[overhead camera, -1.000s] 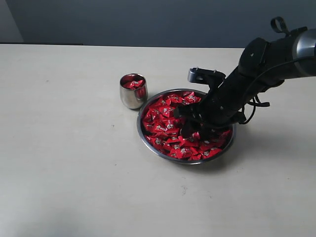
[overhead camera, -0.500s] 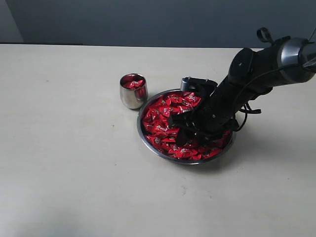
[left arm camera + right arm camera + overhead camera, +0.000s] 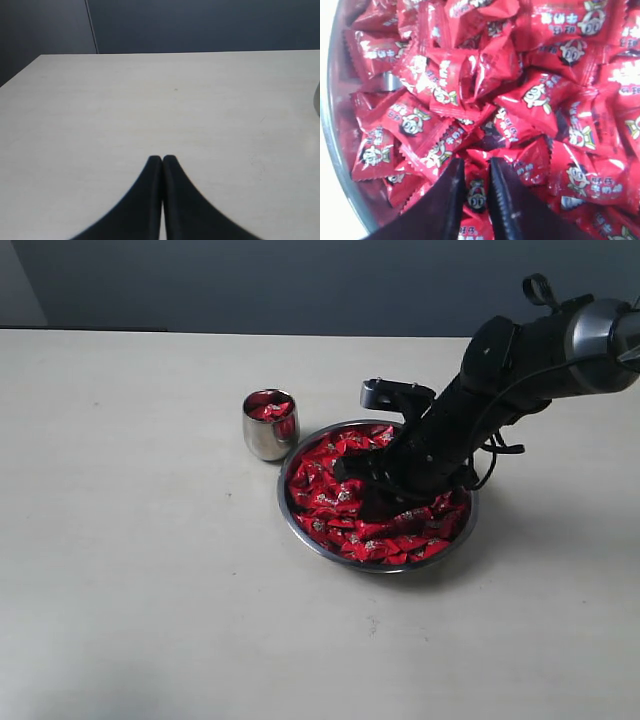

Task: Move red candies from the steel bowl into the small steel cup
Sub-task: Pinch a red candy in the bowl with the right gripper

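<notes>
The steel bowl [image 3: 300, 530] sits right of the table's middle, heaped with red candies [image 3: 325, 495]. The small steel cup [image 3: 270, 425] stands just left of and behind it, with a few red candies inside. My right gripper [image 3: 362, 502] is down in the bowl's pile. In the right wrist view its two dark fingers [image 3: 454, 192] are closing, still partly open, with one red candy [image 3: 477, 195] between them, with more red candies [image 3: 540, 100] all around and the bowl's rim [image 3: 335, 145] at the side. My left gripper [image 3: 162, 159] is shut and empty above bare table.
The pale table [image 3: 130, 570] stretches wide to the left and front of the bowl. A dark wall runs along the back edge. The right arm [image 3: 520, 360] reaches in from the upper right, over the bowl's far side.
The right gripper has moved slightly leftward in the candy pile, and its wrist has swung a little toward the cup. Bowl and cup have stayed where they were.
</notes>
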{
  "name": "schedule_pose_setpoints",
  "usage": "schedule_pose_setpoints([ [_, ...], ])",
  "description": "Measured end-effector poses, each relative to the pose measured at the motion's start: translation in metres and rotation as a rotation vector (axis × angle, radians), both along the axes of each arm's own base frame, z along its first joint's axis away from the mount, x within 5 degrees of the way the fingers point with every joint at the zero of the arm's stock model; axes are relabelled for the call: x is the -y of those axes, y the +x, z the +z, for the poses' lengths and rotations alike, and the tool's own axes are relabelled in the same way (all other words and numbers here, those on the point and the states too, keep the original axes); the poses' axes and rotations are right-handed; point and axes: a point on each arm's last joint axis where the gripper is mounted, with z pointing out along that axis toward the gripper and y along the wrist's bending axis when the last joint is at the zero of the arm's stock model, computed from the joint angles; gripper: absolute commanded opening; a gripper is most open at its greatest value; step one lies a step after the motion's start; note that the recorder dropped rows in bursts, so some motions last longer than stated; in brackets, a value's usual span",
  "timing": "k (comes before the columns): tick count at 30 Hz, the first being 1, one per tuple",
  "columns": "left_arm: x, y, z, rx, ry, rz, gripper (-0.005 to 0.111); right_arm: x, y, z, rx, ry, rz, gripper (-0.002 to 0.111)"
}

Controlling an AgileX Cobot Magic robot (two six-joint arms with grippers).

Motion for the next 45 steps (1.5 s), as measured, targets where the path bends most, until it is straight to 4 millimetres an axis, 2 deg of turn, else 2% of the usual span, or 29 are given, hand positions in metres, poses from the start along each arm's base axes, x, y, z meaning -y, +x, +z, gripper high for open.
schedule_pose_setpoints([
  [24, 0.0, 0.0, 0.0, 0.0, 0.0, 0.0, 0.0, 0.0, 0.0, 0.0, 0.003, -0.004, 0.007, 0.017],
  [38, 0.0, 0.0, 0.0, 0.0, 0.0, 0.0, 0.0, -0.009, 0.02, 0.03, 0.062, -0.026, 0.058, 0.017],
  [45, 0.0, 0.0, 0.0, 0.0, 0.0, 0.0, 0.0, -0.004, 0.019, 0.029, 0.056, -0.087, 0.097, 0.017],
])
